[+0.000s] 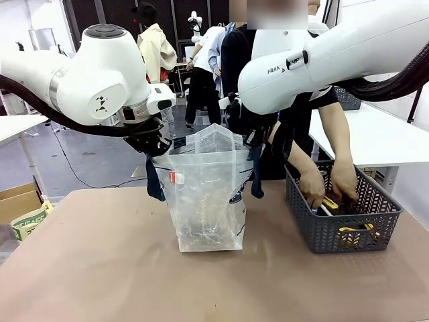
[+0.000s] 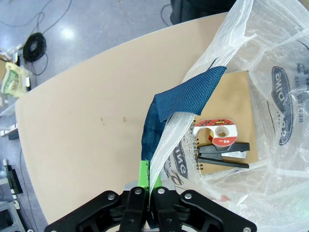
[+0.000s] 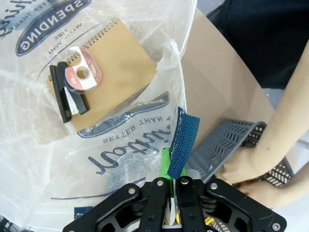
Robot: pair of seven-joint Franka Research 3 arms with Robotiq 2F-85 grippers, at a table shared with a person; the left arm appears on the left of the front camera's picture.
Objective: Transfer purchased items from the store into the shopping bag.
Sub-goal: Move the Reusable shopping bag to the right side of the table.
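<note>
Left pincer (image 2: 147,191) and right pincer (image 3: 170,186) are each clamped on the shopping bag (image 1: 204,194) at its rim. A spiral notebook (image 3: 116,63) and tape dispenser (image 3: 83,73) lie inside. At right, a person's hands (image 1: 313,188) reach into the basket (image 1: 348,231).

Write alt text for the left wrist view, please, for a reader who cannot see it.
The left gripper is shut on the rim of the translucent shopping bag beside its navy strap handle, holding the mouth open, with the tan table alongside. Inside lie a tan spiral notebook, a red tape dispenser and a black clip-like tool.
</note>
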